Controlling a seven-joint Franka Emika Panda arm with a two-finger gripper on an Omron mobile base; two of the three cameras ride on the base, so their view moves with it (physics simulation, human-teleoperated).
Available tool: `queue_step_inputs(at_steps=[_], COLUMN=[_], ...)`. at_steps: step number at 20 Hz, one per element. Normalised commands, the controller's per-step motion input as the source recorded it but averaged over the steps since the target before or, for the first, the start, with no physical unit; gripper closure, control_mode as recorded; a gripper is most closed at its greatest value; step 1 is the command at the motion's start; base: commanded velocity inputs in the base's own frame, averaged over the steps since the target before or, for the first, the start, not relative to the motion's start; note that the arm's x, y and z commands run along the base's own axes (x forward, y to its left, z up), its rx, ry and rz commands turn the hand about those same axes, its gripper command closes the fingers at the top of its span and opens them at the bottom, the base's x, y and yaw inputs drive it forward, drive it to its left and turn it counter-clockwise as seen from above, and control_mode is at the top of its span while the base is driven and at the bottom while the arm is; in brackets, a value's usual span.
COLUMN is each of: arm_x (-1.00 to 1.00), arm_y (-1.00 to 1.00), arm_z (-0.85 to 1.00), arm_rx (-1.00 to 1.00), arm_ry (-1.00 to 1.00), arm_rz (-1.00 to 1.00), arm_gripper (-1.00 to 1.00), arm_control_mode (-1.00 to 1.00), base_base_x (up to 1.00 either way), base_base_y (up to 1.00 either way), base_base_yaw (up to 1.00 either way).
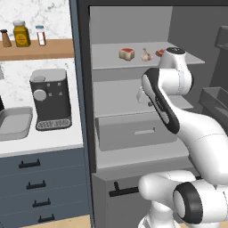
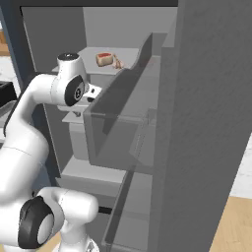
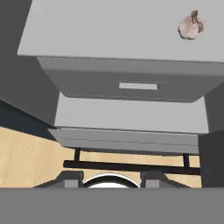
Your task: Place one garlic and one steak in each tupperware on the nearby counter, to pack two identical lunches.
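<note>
So the garlic (image 3: 190, 27) is a little pinkish-beige bulb with a papery look and a pointy stem, sitting alone on a flat matte grey shelf (image 3: 109, 35) inside the open fridge. Up on the top shelf (image 1: 111, 55) there's a chunky steak (image 1: 127, 54) with a red middle and tan fat rim, another garlic bulb (image 1: 146, 55) just beside it, and a bit of a second steak (image 1: 160, 53) peeking out behind the arm. One grey tupperware (image 1: 15, 122), shallow with rounded corners, sits on the smooth white counter (image 1: 44, 142) next to the boxy coffee machine (image 1: 50, 98). The gripper (image 3: 112, 177) is open with nothing in it.
</note>
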Motion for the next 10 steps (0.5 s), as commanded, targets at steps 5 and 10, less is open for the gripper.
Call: queue_step_inputs(at_steps=[5, 10], arm_x=[0.00, 0.40], arm_y=[-0.28, -0.78], arm_z=[-0.01, 0.00], arm_rx=[0.00, 0.03], arm_ry=[-0.12, -0.13], arm_rz=[-0.04, -0.12], arm_gripper=[-1.00, -1.00], arm_control_mode=[-1.00, -1.00], base_base_x=[0.00, 0.00], base_base_y=[0.00, 0.00], base_base_yaw=[0.00, 0.00])
